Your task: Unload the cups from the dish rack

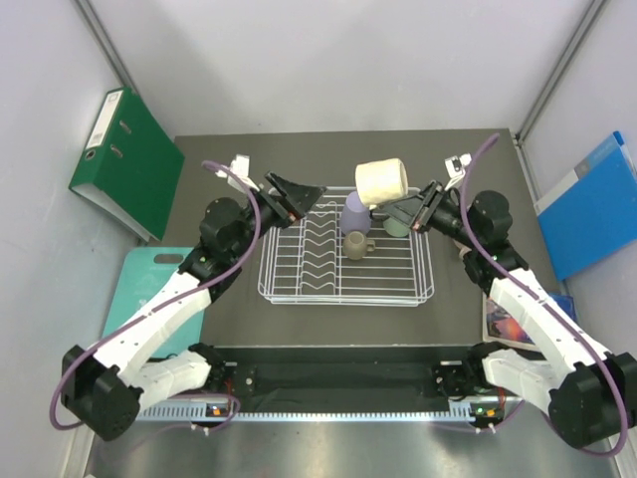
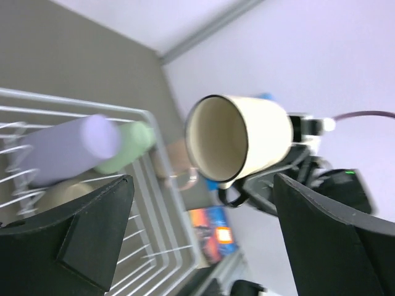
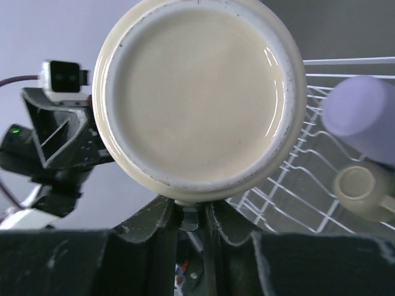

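Note:
The white wire dish rack (image 1: 398,295) lies mid-table. My right gripper (image 1: 416,210) is shut on the handle of the cream mug (image 1: 383,181) and holds it on its side above the rack's far edge. The right wrist view shows the mug's base (image 3: 197,92) above the closed gripper (image 3: 191,216). A lavender tumbler (image 1: 353,212), a small olive-tan mug (image 1: 356,244) and a mint-green cup (image 1: 396,229) are in the rack. My left gripper (image 1: 305,195) is open and empty over the rack's far left corner, facing the mug's mouth (image 2: 216,139).
A green binder (image 1: 124,164) leans at far left and a blue folder (image 1: 592,204) at far right. A teal board (image 1: 149,289) lies left of the rack and a magazine (image 1: 510,321) right of it. A blurred tan cup (image 2: 176,163) sits beyond the rack's edge.

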`<state>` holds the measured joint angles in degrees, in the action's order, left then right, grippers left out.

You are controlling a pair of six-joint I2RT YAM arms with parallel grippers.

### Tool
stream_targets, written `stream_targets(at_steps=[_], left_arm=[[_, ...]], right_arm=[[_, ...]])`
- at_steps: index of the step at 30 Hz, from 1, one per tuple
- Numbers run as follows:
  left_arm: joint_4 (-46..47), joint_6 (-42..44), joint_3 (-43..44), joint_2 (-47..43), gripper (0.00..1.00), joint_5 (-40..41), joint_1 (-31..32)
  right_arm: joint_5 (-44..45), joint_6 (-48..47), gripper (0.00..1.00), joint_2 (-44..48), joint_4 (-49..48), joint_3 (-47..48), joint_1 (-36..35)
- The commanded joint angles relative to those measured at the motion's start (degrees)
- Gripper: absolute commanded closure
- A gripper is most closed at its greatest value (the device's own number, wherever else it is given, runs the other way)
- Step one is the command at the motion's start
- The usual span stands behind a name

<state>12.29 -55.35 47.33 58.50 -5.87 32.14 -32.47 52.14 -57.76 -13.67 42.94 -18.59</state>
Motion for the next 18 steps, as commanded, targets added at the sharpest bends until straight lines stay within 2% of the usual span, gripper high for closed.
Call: stream_targets(at_steps=[1, 5, 11, 15, 18], left_arm=[[18.1, -8.2, -0.5, 3.4, 0.03, -10.9, -0.4], [24.4, -10.1, 0.7, 7.7, 0.07, -15.2, -0.4], [34.3, -15.7, 3.0, 13.5, 0.24, -19.2, 0.0], [35.4, -15.6, 4.4, 14.1, 0.25, -19.6, 0.9], [33.7, -14.4, 5.0, 13.0, 0.19, -18.5, 1.2]], right_arm=[[-8.9, 11.0, 1.0, 1.4, -25.3, 0.0, 0.6], [-10.7, 12.3, 1.0, 1.2, -26.9, 0.0, 0.6], [-11.6, 10.9, 1.0, 1.7, -24.7, -0.1, 0.0], [-11.7, 10.4, 1.0, 2.1, -23.9, -0.7, -0.1], [-11.6, 9.6, 1.0, 2.5, -22.5, -0.7, 0.0]])
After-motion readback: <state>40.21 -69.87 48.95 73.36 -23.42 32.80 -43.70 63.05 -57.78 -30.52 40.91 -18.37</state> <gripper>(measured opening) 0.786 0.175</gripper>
